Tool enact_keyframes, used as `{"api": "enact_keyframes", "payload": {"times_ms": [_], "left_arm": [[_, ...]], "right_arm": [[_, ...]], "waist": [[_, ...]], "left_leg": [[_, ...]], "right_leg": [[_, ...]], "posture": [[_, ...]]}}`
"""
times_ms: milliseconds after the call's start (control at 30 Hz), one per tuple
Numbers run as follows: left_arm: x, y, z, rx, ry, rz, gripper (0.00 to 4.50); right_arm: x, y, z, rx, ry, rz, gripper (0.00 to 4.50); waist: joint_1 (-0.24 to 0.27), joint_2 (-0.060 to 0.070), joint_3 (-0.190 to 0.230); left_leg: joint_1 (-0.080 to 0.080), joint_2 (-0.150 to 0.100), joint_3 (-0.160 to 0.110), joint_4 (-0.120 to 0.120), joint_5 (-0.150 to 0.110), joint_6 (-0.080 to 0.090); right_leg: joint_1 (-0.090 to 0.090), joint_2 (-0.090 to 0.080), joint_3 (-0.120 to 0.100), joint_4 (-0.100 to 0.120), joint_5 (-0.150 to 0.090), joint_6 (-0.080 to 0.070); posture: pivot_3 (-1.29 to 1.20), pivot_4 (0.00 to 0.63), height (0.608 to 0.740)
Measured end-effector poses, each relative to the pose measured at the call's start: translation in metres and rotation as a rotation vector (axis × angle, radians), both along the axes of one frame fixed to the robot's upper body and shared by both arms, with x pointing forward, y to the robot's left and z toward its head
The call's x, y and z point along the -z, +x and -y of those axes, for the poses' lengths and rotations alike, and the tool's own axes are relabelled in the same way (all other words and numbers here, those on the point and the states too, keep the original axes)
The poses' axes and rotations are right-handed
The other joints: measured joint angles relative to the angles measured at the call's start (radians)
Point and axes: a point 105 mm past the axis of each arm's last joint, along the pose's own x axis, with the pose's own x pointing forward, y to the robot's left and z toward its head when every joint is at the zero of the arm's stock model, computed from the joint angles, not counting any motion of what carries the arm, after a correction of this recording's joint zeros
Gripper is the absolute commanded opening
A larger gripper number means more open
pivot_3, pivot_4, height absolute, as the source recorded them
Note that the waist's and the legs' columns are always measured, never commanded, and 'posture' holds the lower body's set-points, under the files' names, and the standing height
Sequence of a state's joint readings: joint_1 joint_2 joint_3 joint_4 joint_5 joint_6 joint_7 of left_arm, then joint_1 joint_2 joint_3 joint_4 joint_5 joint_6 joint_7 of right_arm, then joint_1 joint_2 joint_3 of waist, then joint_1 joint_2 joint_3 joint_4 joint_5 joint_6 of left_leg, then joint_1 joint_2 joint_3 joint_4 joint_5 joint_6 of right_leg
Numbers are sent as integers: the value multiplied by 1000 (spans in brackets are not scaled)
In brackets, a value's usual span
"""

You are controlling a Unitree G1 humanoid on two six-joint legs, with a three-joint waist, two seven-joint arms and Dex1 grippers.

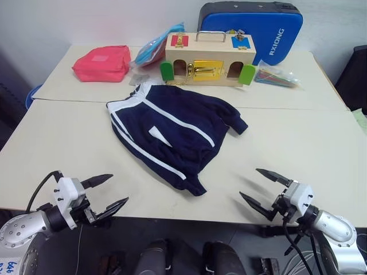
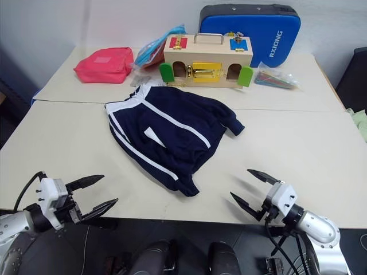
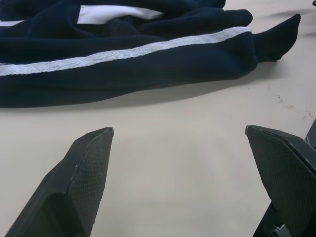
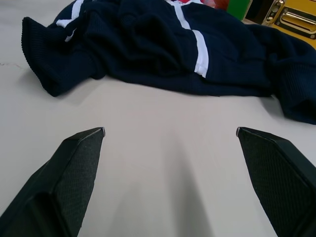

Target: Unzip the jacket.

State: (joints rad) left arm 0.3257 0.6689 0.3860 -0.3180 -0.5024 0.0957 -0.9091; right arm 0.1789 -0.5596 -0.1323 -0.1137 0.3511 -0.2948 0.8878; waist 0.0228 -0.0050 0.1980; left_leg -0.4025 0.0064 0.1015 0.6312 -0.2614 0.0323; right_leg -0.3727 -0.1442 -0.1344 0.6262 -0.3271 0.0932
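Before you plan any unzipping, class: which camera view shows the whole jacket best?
The left eye view: the jacket lies complete on the table, collar to cuffs. The right eye view shows almost the same. Each wrist view catches its near folds and white stripes, between open fingers.

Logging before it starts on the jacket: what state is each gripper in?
Left gripper: open, holding nothing, short of the jacket.
Right gripper: open, holding nothing.

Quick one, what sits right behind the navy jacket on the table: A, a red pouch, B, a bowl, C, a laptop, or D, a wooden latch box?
D: the wooden latch box stands just past the jacket; the red pouch lies off to the left.
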Motion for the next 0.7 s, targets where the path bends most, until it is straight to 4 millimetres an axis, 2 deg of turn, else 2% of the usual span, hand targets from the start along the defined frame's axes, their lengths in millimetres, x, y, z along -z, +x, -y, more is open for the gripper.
{"api": "enact_keyframes", "payload": {"times_ms": [333, 533, 600, 700], "left_arm": [[-3, 3, -13, -25, 75, 32, 4500], [-5, 7, -15, -23, 82, 24, 4500], [-5, 10, -19, -36, 109, 32, 4500], [-6, 21, -29, -62, 149, 49, 4500]], "right_arm": [[0, 0, -6, -49, -20, 7, 4480], [-7, 3, -11, -84, -18, 22, 4480], [-16, 6, -28, -143, 13, 11, 4480], [-52, 16, -77, -312, 57, -2, 4480]], "waist": [[0, 0, 0], [0, 0, 0], [-6, 0, 0], [-24, 0, 0]], "left_leg": [[0, 0, 1, 0, 0, 0], [0, 1, 1, 0, 0, 0], [0, 2, 2, 0, 0, 0], [0, 5, 2, 0, 0, 1]], "right_leg": [[0, 0, 1, 0, 0, 0], [-1, 1, 1, 0, 0, 0], [-2, 1, 2, 1, 0, -1], [-3, 4, 2, 1, 2, -4]], "posture": [[0, 150, 740], [0, 150, 740], [0, 150, 740], [0, 150, 740]]}}
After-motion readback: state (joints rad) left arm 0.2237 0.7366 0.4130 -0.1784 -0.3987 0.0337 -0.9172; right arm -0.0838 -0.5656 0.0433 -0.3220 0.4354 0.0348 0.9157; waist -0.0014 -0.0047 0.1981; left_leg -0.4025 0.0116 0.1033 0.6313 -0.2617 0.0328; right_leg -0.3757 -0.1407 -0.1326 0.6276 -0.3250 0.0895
